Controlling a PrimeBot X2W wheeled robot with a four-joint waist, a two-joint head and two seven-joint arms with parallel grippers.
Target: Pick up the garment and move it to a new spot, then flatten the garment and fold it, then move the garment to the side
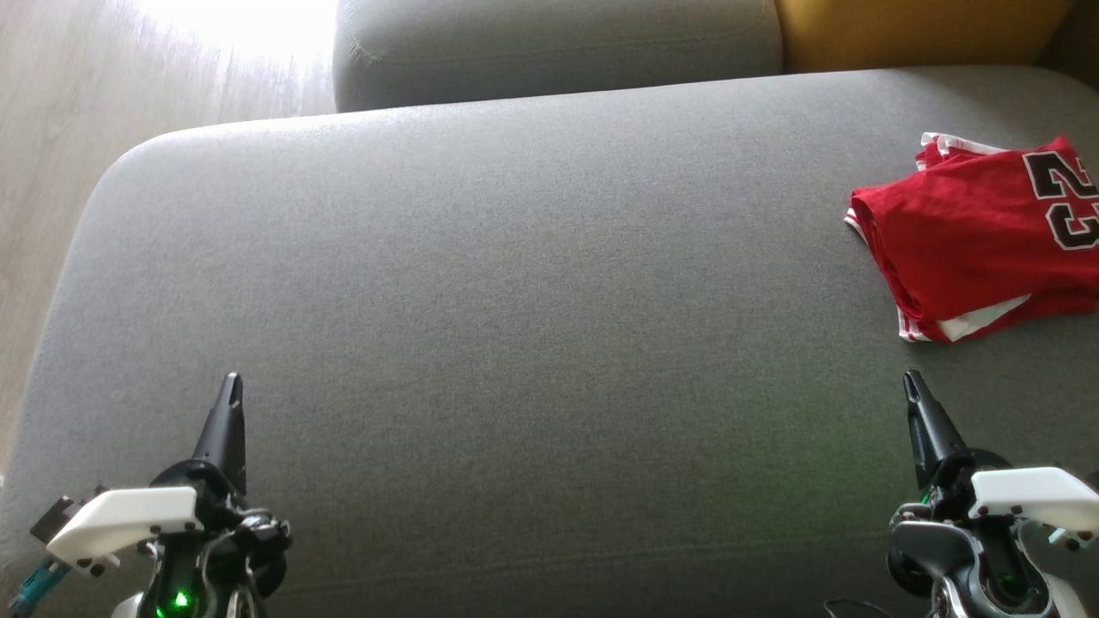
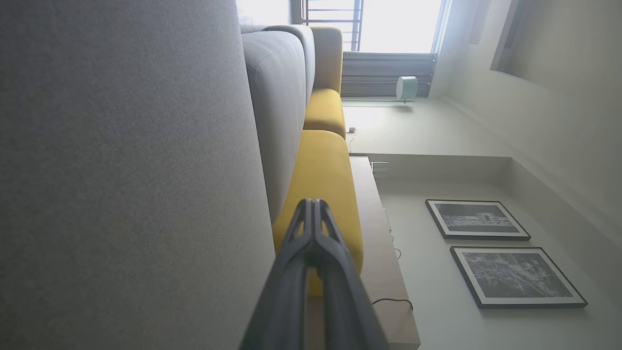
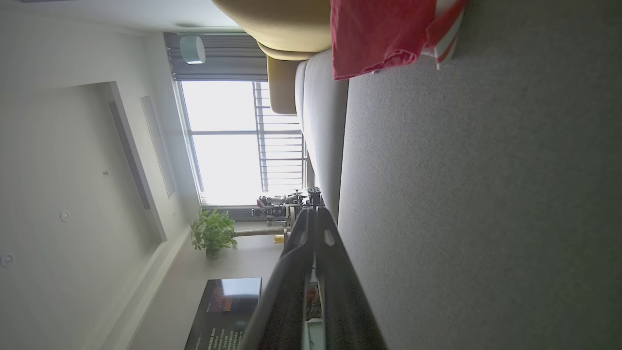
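Observation:
A red jersey (image 1: pixel 979 236) with white trim and a black number lies folded at the far right of the grey sofa seat (image 1: pixel 515 283), partly cut off by the picture's edge. Its red edge (image 3: pixel 379 36) also shows at the top of the right wrist view. My right gripper (image 1: pixel 912 384) rests low at the lower right, shut and empty, a short way in front of the jersey. At the lower left my left gripper (image 1: pixel 232 384) is shut too, holding nothing, far from the garment. In both wrist views the fingers (image 2: pixel 313 209) (image 3: pixel 311 216) meet at the tips.
A grey back cushion (image 1: pixel 549 47) and a yellow cushion (image 1: pixel 919 30) line the far side of the seat. Wooden floor (image 1: pixel 51 129) lies to the left. The left wrist view has a wooden shelf (image 2: pixel 384 253) and framed pictures (image 2: pixel 476 218) beyond the sofa.

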